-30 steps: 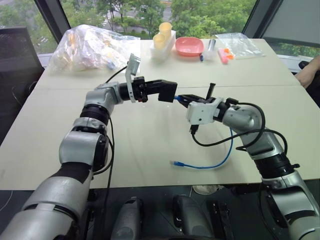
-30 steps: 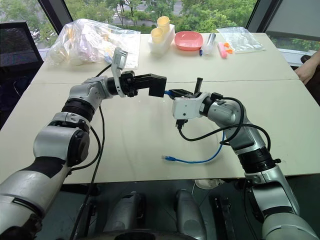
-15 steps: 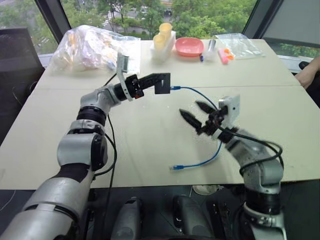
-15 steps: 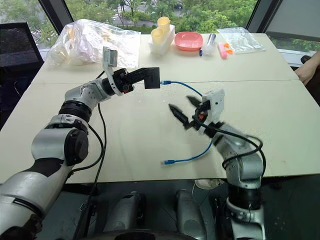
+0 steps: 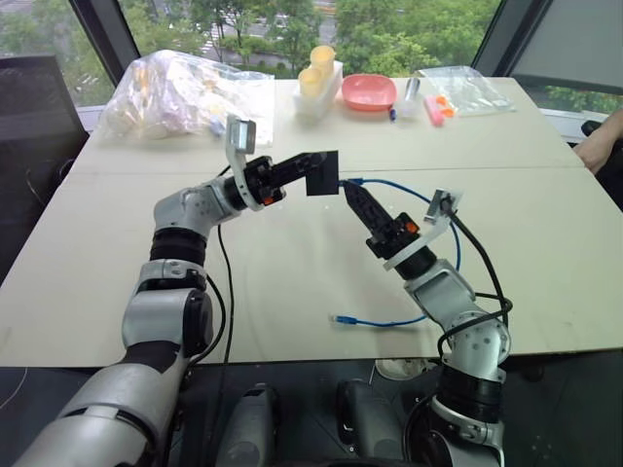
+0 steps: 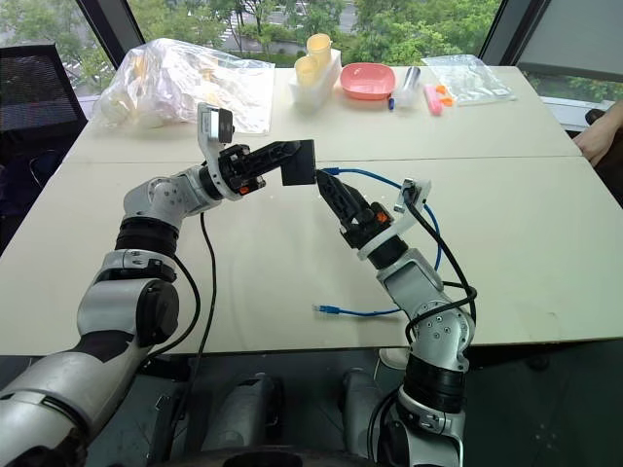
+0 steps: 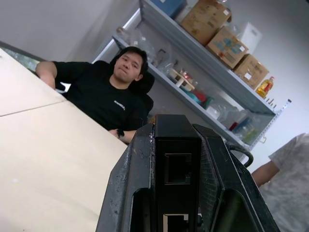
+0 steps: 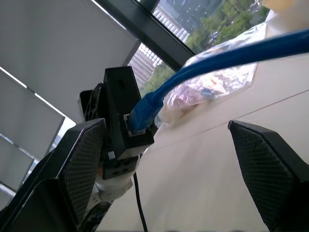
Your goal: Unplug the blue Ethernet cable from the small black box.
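Jaws of the left gripper (image 5: pixel 310 173) are clamped on the small black box (image 5: pixel 322 173), holding it in the air above the middle of the surface (image 5: pixel 292 263), its port side turned toward the right arm. Those of the right gripper (image 8: pixel 169 159) stand wide apart and empty, one finger on each side of the blue Ethernet cable (image 8: pixel 217 60), just short of the box.

One plug of the cable sits in the box's port, as the right wrist view shows; from there the cord arcs past the right wrist and down to the surface, where its free end (image 5: pixel 343 318) lies near the near edge. So the unplugging itself is not done: the step in hand looks like lining up a grasp at the plug.

Next, the right jaws would need to close on the cord right at the plug, probably pressing its latch, and pull straight out while the left keeps the box firm.
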Controlling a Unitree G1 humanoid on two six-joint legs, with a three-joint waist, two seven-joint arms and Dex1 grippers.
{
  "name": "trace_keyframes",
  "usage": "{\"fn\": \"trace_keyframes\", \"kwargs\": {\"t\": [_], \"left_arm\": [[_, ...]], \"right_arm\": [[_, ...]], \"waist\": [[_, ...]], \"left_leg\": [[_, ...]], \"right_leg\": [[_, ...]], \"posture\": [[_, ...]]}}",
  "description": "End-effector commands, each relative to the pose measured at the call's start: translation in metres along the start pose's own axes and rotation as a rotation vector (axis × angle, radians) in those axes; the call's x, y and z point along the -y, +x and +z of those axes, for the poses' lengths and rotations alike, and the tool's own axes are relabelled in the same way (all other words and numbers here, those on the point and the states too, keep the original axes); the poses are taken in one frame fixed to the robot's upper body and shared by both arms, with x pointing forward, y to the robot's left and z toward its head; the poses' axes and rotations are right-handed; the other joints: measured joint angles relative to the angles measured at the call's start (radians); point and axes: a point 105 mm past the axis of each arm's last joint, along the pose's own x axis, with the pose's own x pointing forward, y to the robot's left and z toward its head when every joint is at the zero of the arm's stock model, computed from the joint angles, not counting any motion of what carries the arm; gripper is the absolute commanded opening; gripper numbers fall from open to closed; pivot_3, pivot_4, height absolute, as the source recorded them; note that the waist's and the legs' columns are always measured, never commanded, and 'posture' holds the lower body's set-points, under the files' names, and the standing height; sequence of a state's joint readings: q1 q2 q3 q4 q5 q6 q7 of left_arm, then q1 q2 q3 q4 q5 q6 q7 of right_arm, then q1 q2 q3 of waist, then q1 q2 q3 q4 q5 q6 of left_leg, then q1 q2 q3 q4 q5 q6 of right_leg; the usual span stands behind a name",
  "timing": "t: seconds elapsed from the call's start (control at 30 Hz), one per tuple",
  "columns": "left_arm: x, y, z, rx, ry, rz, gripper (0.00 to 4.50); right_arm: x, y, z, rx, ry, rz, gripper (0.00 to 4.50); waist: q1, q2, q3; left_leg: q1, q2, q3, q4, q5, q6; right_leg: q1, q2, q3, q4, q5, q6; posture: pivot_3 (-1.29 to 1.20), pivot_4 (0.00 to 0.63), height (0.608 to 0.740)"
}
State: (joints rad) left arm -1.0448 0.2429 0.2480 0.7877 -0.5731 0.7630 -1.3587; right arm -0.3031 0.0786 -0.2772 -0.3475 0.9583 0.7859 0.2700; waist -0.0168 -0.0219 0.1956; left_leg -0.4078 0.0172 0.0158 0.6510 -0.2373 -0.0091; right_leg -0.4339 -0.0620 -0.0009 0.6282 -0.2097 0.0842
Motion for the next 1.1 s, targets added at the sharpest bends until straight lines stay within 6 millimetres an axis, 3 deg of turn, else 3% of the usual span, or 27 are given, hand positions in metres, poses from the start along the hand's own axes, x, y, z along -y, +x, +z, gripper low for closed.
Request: {"fn": "trace_keyframes", "kwargs": {"t": [0.03, 0.2, 0.3, 0.53, 0.87, 1.1], "left_arm": [[0.008, 0.004, 0.008, 0.015, 0.026, -0.033, 0.52], [0.008, 0.004, 0.008, 0.021, 0.025, -0.033, 0.52], [0.008, 0.003, 0.006, 0.02, 0.021, -0.035, 0.52], [0.007, 0.002, 0.005, 0.02, 0.015, -0.029, 0.52], [0.006, 0.001, 0.004, 0.025, 0.006, -0.021, 0.52], [0.004, -0.012, 0.007, 0.039, 0.003, 0.013, 0.52]], "right_arm": [[-0.011, 0.005, 0.005, 0.017, -0.009, 0.052, 4.25], [-0.013, 0.006, 0.004, -0.001, -0.017, 0.074, 4.25], [-0.015, 0.007, -0.001, -0.019, -0.024, 0.082, 3.53], [-0.014, 0.01, 0.002, 0.007, -0.027, 0.084, 0.11], [-0.018, 0.01, 0.006, 0.055, 0.016, 0.114, 0.05], [0.001, 0.006, 0.034, 0.216, 0.023, 0.007, 0.05]], "waist": [[-0.001, 0.0, 0.0], [-0.001, 0.0, 0.0], [-0.001, 0.0, 0.0], [0.0, 0.0, 0.0], [0.0, 0.0, 0.0], [-0.001, 0.0, 0.0]], "left_leg": [[0.0, 0.0, 0.0, 0.0, 0.0, 0.0], [0.0, 0.0, 0.0, 0.0, 0.0, 0.0], [0.0, 0.0, 0.0, 0.0, 0.0, 0.0], [0.0, 0.0, 0.0, 0.0, 0.0, 0.0], [0.0, 0.0, 0.0, 0.0, 0.0, 0.0], [0.0, 0.0, 0.0, 0.0, 0.0, 0.0]], "right_leg": [[0.0, 0.0, 0.0, 0.0, 0.0, 0.0], [0.0, 0.0, 0.0, 0.0, 0.0, 0.0], [0.0, 0.0, 0.0, 0.0, 0.0, 0.0], [0.0, 0.0, 0.0, 0.0, 0.0, 0.0], [0.0, 0.0, 0.0, -0.001, 0.0, 0.0], [0.0, 0.0, 0.0, -0.001, 0.0, 0.0]], "posture": [[0.0, 0.15, 0.74], [0.0, 0.15, 0.74], [0.0, 0.15, 0.74], [0.0, 0.15, 0.74], [0.0, 0.15, 0.74], [0.0, 0.15, 0.74]]}}
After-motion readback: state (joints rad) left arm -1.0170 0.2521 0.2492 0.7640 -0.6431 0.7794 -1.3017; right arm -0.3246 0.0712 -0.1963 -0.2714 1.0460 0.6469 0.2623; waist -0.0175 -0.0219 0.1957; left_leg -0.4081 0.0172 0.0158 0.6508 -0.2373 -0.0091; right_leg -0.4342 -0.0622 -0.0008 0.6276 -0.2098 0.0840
